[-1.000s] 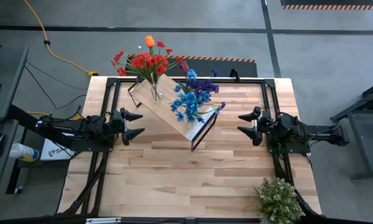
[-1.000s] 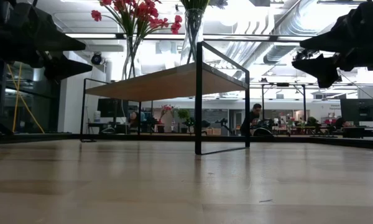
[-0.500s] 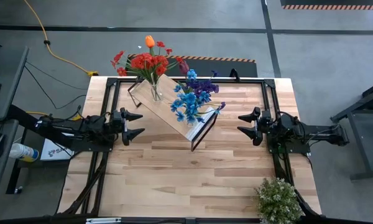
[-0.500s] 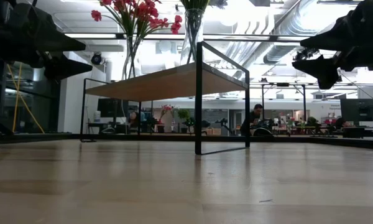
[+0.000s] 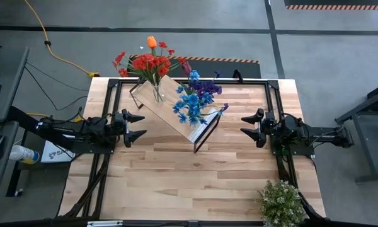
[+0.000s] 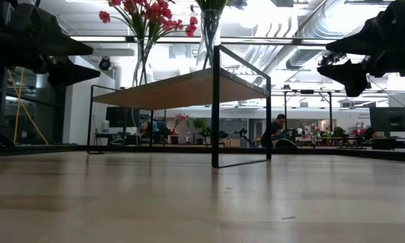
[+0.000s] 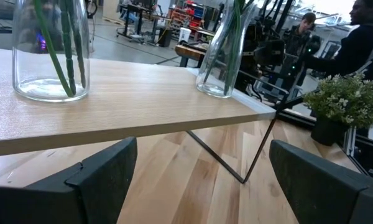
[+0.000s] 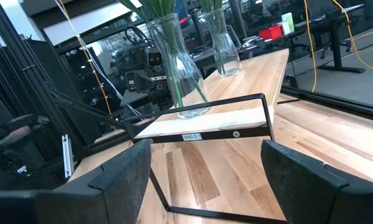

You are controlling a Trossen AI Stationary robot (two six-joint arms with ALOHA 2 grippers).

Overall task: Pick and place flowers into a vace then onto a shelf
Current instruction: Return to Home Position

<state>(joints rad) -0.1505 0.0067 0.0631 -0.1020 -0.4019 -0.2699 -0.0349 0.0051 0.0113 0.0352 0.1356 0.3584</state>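
Flowers (image 5: pixel 150 63) in 2 vases, both standing on shelf (image 5: pixel 169 106): placing looks done. Left tool (image 5: pixel 142 125) & right tool (image 5: pixel 243 125) spread, empty, either side of shelf, well apart. Step: homing. Next: park arms, no grasp req'd.

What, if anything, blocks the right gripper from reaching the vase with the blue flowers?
Nothing that shows, so probably reachable. The right gripper is open and faces the vase, which stands at the shelf end nearest it, with bare tabletop between. The blue flowers spread higher up.

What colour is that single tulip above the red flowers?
Orange; the tulip shows best in the high view.
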